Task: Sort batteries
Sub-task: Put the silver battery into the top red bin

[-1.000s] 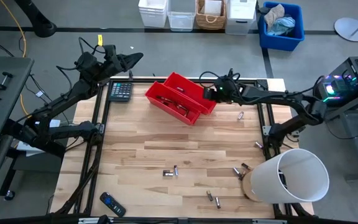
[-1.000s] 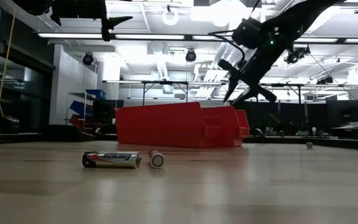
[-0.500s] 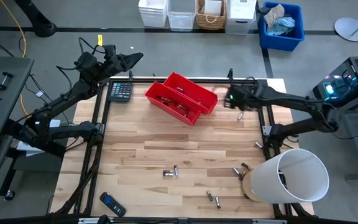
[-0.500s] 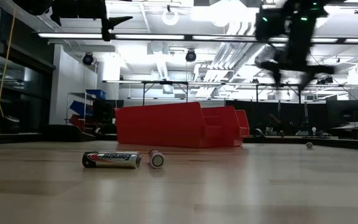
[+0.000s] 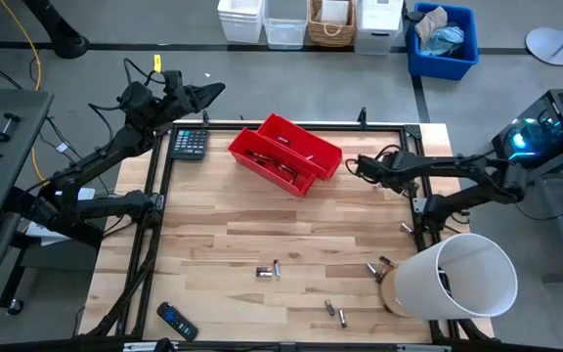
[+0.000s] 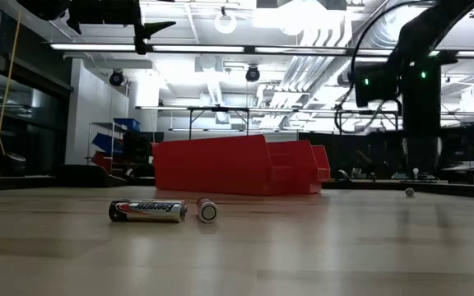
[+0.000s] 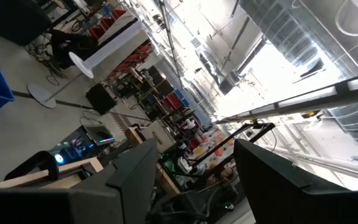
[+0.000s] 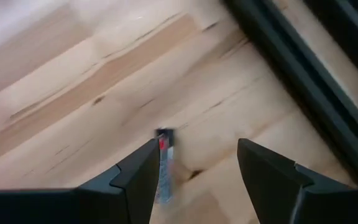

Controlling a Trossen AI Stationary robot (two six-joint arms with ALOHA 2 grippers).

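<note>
My right gripper [image 5: 358, 166] [image 8: 197, 145] hangs open over the far right part of the table, fingers pointing down. Below it a small silver battery with a red band [image 8: 165, 163] lies on the wood, close by one finger and partly behind it. More batteries lie near the front: a pair [image 5: 268, 271] [image 6: 147, 210], two [image 5: 335, 311] and others [image 5: 374, 266]. Two joined red bins [image 5: 283, 154] stand at the far middle. My left gripper [image 5: 203, 95] [image 7: 194, 149] waits open, raised beyond the table's far left corner.
A dark calculator [image 5: 189, 143] lies at the far left, a black remote [image 5: 176, 320] at the near left corner. A large white tube [image 5: 453, 279] stands upright at the near right. A black frame rail [image 8: 303, 74] runs along the right edge.
My right gripper has swung from above the red bins toward the table's right edge and come down toward the wood. It has tipped from slanting to pointing steeply down and rolled about its own line. The bins and batteries lie as before.
</note>
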